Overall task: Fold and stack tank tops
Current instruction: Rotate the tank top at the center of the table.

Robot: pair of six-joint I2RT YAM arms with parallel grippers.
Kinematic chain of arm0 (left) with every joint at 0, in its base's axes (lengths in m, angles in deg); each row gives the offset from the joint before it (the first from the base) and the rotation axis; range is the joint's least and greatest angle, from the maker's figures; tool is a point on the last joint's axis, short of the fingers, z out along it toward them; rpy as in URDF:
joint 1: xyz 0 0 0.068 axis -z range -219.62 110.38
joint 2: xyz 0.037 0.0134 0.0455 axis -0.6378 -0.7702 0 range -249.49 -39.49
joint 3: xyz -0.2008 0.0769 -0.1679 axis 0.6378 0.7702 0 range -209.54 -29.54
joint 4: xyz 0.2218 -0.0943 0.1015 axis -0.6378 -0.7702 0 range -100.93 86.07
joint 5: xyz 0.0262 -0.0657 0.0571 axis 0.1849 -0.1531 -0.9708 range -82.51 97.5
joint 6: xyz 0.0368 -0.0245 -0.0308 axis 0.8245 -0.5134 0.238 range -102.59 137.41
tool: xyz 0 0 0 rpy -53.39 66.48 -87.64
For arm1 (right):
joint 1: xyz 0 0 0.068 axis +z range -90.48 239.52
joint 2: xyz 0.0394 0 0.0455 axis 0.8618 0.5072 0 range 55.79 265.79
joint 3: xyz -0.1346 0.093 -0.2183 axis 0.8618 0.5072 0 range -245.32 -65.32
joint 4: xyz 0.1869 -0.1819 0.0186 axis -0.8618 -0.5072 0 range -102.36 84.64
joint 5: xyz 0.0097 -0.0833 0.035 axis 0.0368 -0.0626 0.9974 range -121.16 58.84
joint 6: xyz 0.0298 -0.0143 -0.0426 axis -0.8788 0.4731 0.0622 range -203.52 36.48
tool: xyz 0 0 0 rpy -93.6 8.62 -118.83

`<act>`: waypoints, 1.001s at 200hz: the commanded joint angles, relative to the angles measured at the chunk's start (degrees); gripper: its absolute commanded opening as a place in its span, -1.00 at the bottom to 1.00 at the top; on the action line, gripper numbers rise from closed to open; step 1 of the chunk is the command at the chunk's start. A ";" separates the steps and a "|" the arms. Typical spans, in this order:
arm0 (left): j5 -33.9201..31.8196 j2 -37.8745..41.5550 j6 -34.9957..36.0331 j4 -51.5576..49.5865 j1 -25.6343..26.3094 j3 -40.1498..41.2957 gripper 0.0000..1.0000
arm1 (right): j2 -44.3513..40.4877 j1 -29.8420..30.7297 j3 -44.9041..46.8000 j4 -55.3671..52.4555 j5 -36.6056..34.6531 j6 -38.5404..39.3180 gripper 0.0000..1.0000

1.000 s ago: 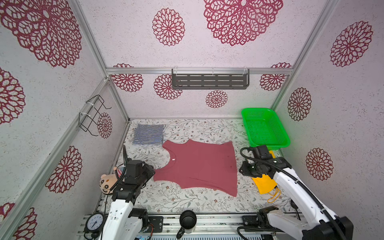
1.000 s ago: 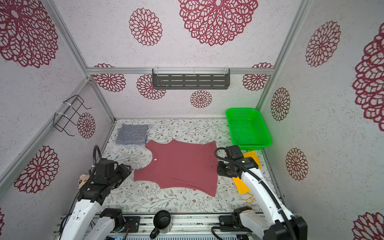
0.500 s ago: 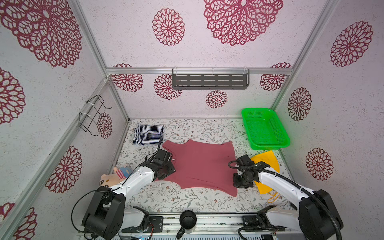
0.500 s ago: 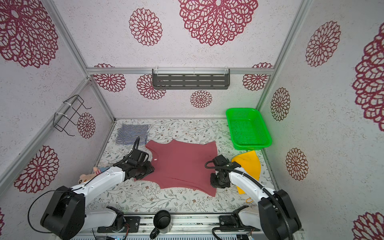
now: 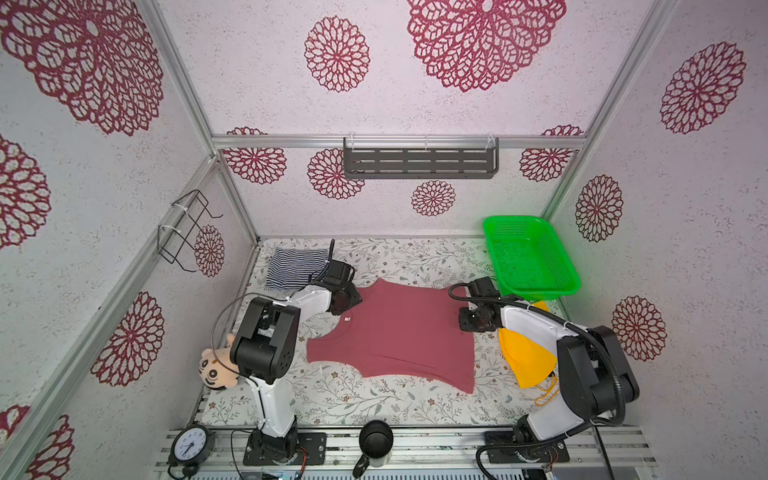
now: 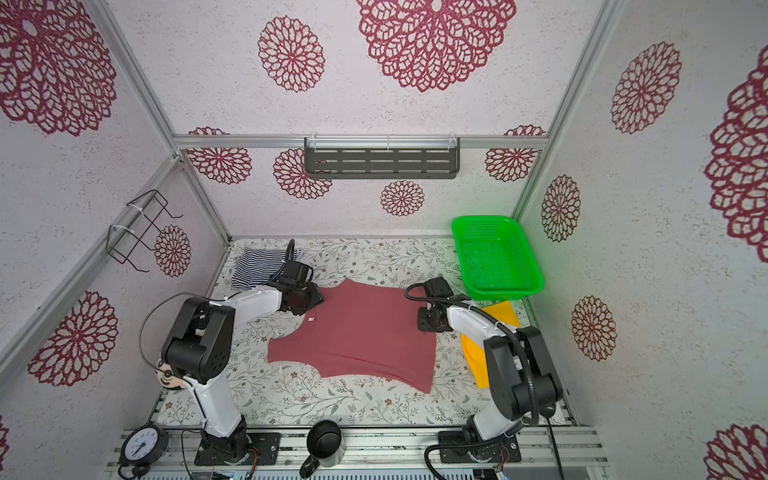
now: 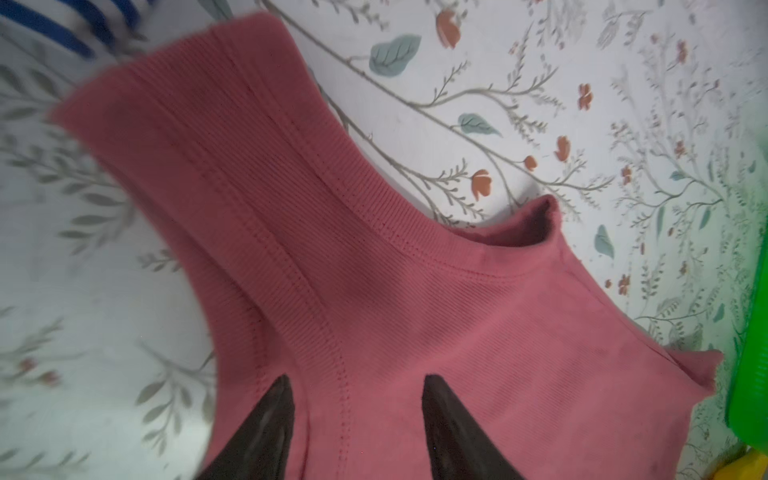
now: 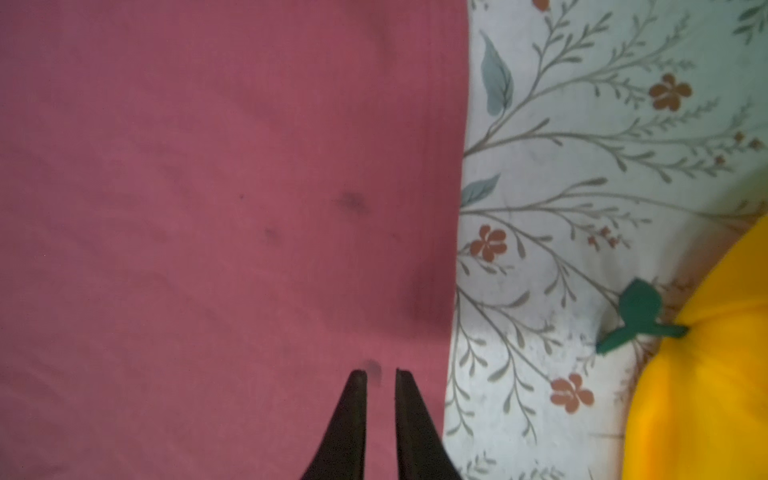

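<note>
The maroon tank top (image 5: 407, 340) (image 6: 365, 340) lies spread flat in the middle of the floral table. The striped tank top (image 5: 293, 268) (image 6: 257, 266) sits folded at the back left. My left gripper (image 5: 353, 301) (image 7: 355, 380) is open and low over the maroon top's far shoulder strap (image 7: 232, 158), one fingertip on each side of the neckline seam. My right gripper (image 5: 464, 322) (image 8: 378, 374) is over the hem, short of its far corner, just inside the edge. Only a narrow gap separates its fingers, and the cloth under them lies flat.
A green basket (image 5: 536, 293) stands at the back right. A yellow cloth (image 5: 525, 357) (image 8: 706, 374) lies beside the maroon top under my right arm. A plush toy (image 5: 216, 370) sits at the left edge. A black mug (image 5: 376, 440) and a clock (image 5: 191, 444) are on the front rail.
Both arms have reached from the front toward the far edge of the maroon top, the left to the shoulder strap, the right along the hem toward its far corner. The top itself has not moved.
</note>
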 commanded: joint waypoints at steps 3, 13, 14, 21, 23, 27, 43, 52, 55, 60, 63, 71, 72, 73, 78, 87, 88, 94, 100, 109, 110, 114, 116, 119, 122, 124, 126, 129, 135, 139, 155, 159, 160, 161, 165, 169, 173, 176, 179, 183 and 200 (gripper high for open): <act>3.20 -6.04 -1.68 3.07 -0.24 -3.01 0.07 | 2.81 -0.22 -2.29 3.85 -0.32 2.57 -0.69; 4.17 -8.64 -2.18 3.26 -0.22 -5.22 0.07 | 3.88 -0.24 -2.24 4.02 0.13 2.64 -0.70; 4.24 -8.94 -2.20 3.27 -0.19 -5.43 0.07 | 3.97 -0.28 -2.18 4.04 0.19 2.67 -0.70; 4.76 -10.75 -2.44 3.44 -0.16 -7.12 0.08 | 4.22 -0.31 -1.72 3.98 0.37 2.62 -0.71; 4.97 -11.24 -2.54 3.49 -0.16 -7.46 0.08 | 4.19 -0.25 -1.52 3.96 0.41 2.61 -0.71; 5.30 -12.31 -2.72 3.55 -0.09 -8.63 0.08 | 4.07 -0.26 -1.10 3.97 0.58 2.61 -0.71; 6.45 -16.78 -2.97 3.09 0.01 -13.68 0.09 | 2.77 -0.25 1.41 3.50 1.11 2.16 -0.72; 7.30 -19.55 -2.85 2.15 0.26 -17.12 0.10 | 1.37 -0.27 3.45 3.42 2.00 1.48 -0.72; 7.49 -20.50 -2.76 1.66 0.30 -18.39 0.10 | 0.87 -0.28 4.10 3.45 2.23 1.14 -0.72; 7.85 -21.96 -2.60 0.92 0.44 -20.46 0.10 | -0.05 -0.24 5.24 3.30 2.93 0.47 -0.72; 8.07 -22.75 -2.45 0.57 0.57 -21.51 0.10 | -0.66 -0.13 5.98 3.28 3.35 0.04 -0.72; 8.72 -24.84 -2.32 -0.24 1.01 -24.71 0.11 | -2.17 0.22 8.12 3.28 4.61 -1.33 -0.72; 8.76 -25.08 -2.27 -0.33 1.04 -25.06 0.11 | -2.44 0.30 8.40 3.32 4.84 -1.43 -0.72; 8.82 -25.20 -2.25 -0.38 1.10 -25.42 0.11 | -2.66 0.38 8.63 3.34 5.05 -1.60 -0.72; 9.21 -26.55 -2.15 -0.85 1.43 -27.09 0.11 | -3.65 0.67 9.99 3.44 5.91 -2.57 -0.72; 9.78 -28.71 -1.61 -1.90 2.08 -30.73 0.11 | -5.35 1.72 12.43 3.87 7.39 -4.64 -0.72; 9.86 -28.99 -1.52 -2.04 2.19 -31.24 0.12 | -5.44 1.79 12.71 3.92 7.55 -4.92 -0.72; 10.42 -30.51 -1.08 -3.24 2.63 -33.92 0.12 | -6.37 2.63 14.35 4.65 8.81 -6.52 -0.72; 10.82 -31.88 -0.76 -4.07 3.03 -36.39 0.12 | -7.07 3.58 15.94 5.78 10.49 -8.30 -0.71; 11.34 -33.95 -0.25 -5.41 3.70 -40.04 0.13 | -7.74 5.29 18.27 8.42 13.75 -11.20 -0.71; 11.39 -34.08 -0.19 -5.60 3.75 -40.47 0.13 | -7.82 5.47 18.40 8.75 14.16 -11.54 -0.71; 11.64 -35.04 0.00 -6.37 3.95 -42.21 0.14 | -8.01 6.41 19.23 10.09 15.89 -12.74 -0.70; 11.90 -35.55 0.04 -6.74 4.10 -42.71 0.14 | -8.12 6.85 19.54 10.78 16.55 -13.35 -0.70; 12.26 -36.24 0.17 -7.21 4.25 -44.16 0.14 | -8.29 7.67 19.96 11.84 18.01 -14.24 -0.69; 12.73 -36.94 0.35 -7.63 4.39 -45.41 0.15 | -8.58 8.44 20.28 12.78 19.04 -14.98 -0.68; 13.07 -37.41 0.44 -7.91 4.45 -46.19 0.15 | -8.77 8.99 20.35 13.26 19.75 -15.43 -0.67; 13.44 -37.90 0.48 -8.25 4.55 -47.00 0.16 | -9.01 9.45 20.37 13.70 20.41 -15.74 -0.66; 14.01 -38.61 0.68 -8.76 4.63 -48.23 0.17 | -9.46 10.19 20.33 14.10 21.10 -16.22 -0.66; 14.88 -39.91 1.11 -9.49 4.84 -50.55 0.18 | -10.65 11.23 19.93 14.07 21.89 -16.65 -0.63; 15.53 -40.66 1.52 -9.59 4.99 -51.77 0.19 | -11.72 11.64 19.39 13.34 22.14 -16.65 -0.62; 17.89 -41.37 3.80 -8.80 5.05 -54.24 0.24 | -16.76 11.29 15.46 4.52 18.16 -13.81 -0.57; 18.01 -40.72 4.74 -8.42 4.96 -53.98 0.26 | -17.97 10.85 13.93 1.10 15.79 -12.48 -0.56; 18.01 -40.45 4.99 -8.33 4.95 -53.94 0.26 | -18.25 10.76 13.50 0.25 14.92 -12.14 -0.56; 17.93 -40.18 5.21 -8.20 4.94 -53.74 0.26 | -18.52 10.66 13.12 -0.17 14.13 -11.84 -0.55; 17.52 -38.85 6.07 -7.58 4.87 -52.83 0.29 | -19.36 10.18 11.47 -3.81 11.24 -10.62 -0.54; 17.13 -37.37 7.03 -6.65 4.79 -51.59 0.32 | -20.02 9.76 9.90 -6.65 8.61 -9.44 -0.52; 16.44 -35.52 7.89 -5.60 4.64 -50.20 0.36 | -20.49 9.39 8.42 -9.16 6.15 -8.28 -0.50; 15.98 -34.20 8.56 -5.04 4.63 -49.22 0.39 | -20.75 9.11 7.43 -10.59 4.62 -7.53 -0.47; 15.60 -32.85 9.24 -4.61 4.51 -48.37 0.43 | -20.95 8.84 6.56 -11.70 3.26 -6.84 -0.45; 15.02 -31.04 10.03 -4.35 4.36 -47.43 0.49 | -21.03 8.48 5.60 -12.60 1.87 -5.78 -0.41; 13.82 -23.75 12.77 -4.96 3.54 -43.94 0.68 | -19.65 7.25 3.24 -13.15 -0.20 -3.47 -0.30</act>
